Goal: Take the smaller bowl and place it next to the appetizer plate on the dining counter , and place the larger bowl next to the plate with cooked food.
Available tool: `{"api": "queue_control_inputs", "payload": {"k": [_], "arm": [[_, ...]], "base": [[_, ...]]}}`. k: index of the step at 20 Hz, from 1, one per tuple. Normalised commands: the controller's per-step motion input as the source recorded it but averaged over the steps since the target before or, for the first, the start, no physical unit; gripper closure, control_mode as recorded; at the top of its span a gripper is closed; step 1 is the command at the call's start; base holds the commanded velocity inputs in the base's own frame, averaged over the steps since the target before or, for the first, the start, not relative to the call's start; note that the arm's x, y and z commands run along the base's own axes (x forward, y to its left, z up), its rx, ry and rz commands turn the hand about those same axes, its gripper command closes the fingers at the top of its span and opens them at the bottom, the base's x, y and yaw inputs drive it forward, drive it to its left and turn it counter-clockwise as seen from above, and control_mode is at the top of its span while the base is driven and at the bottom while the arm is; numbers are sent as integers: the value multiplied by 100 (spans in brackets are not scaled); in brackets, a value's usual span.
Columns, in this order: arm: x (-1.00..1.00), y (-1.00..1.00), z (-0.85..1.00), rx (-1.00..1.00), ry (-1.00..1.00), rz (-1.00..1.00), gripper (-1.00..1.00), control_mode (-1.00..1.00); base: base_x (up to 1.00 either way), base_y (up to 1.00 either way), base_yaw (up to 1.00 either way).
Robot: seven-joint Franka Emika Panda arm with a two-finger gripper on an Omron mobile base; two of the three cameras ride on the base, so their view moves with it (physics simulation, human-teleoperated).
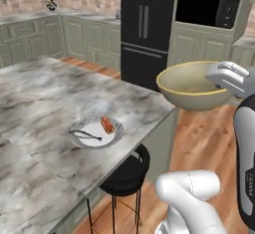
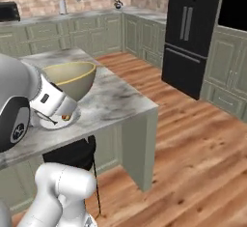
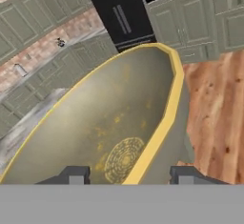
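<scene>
**Larger bowl held in the air beside the dining counter**

The larger bowl (image 1: 191,85), deep and tan with a yellow rim, hangs upright in the air just past the right-hand edge of the dining counter (image 1: 45,98), above the wooden floor (image 1: 199,138). The gripper (image 3: 127,175) holds it by the rim: in the hand view one fingertip (image 3: 76,174) stands inside the bowl and the other outside, with the yellow rim between them. On the marble top, near that edge and lower left of the bowl, lies the plate with cooked food (image 1: 95,131), a white plate bearing a red-orange piece and a thin dark piece. A black stool (image 1: 127,173) stands under the counter's near edge. Farther off, a black refrigerator (image 1: 147,29) rises between sage-green cabinets (image 1: 89,39), with a dark wall oven (image 1: 206,6) to its right.
</scene>
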Motion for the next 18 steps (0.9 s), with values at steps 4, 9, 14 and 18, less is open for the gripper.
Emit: {"api": "queue_control_inputs", "payload": {"k": [4,9,14,18], "arm": [[0,0,0,0,0,0,100,100],[0,0,0,0,0,0,100,100],[0,0,0,0,0,0,100,100],[0,0,0,0,0,0,100,100]], "base": [[100,9,53],[100,4,53],[100,1,53],[100,6,52]]}}
